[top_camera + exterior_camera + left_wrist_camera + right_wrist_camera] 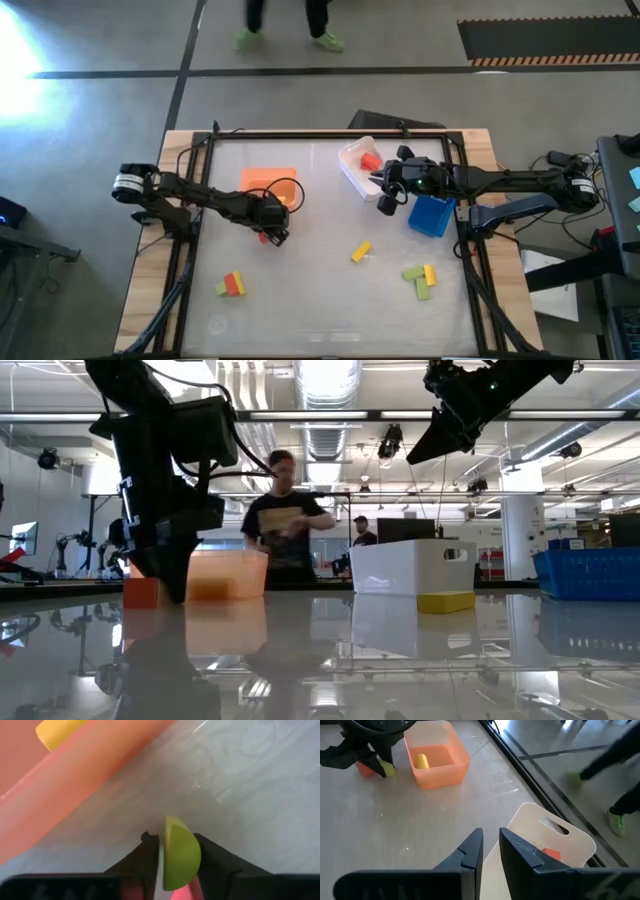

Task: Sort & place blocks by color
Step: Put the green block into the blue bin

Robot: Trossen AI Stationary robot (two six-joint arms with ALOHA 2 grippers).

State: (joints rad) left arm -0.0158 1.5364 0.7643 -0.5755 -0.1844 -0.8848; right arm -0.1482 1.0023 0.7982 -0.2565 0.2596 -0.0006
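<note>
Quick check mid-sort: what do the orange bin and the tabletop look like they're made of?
The translucent orange plastic bin looks like thin moulded plastic with a satin finish: light passes through its walls, and the yellow block inside shows clearly. The pale glossy tabletop is probably laminate or an acrylic sheet: it mirrors the bins and ceiling lights.

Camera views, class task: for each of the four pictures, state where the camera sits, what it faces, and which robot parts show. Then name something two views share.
High view: overhead, looking down; both arms, table.
Low view: table height, facing the room; arms come in from above, person behind.
Left wrist view: on the left arm; left gripper around a light green block.
Right wrist view: on the right arm; right gripper, empty.
Shared: orange bin, white bin.
</note>
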